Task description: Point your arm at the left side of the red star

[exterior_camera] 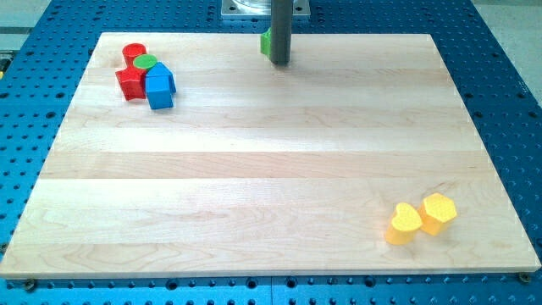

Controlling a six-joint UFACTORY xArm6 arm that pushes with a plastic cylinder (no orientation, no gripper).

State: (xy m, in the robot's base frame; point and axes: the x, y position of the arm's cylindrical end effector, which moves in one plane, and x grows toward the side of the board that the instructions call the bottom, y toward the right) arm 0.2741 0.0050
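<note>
The one camera view shows a pale wooden worktop (pixel 254 169) on a blue perforated base. My tip (pixel 280 62) stands near the worktop's far edge, at the view's top, a little right of the middle. It is a bare rod with no hand, so nothing spreads or pinches. A green block (pixel 266 42) sits just behind the rod on its left, mostly hidden; I cannot make out its shape.

The red star (pixel 129 83) lies in the worktop's top-left corner, well apart from my tip, to its left and slightly toward the view's bottom. It is packed into a cluster: a red cylinder (pixel 134 53) just above it, a small green round block (pixel 146 62) to its upper right, and two blue blocks (pixel 159 86) touching its right side. The star's left side is open, facing the worktop's left edge.

By my judgement, the move turns on getting past the cluster: my tip comes from the star's right, so it must skirt round the group to reach the free left side.
</note>
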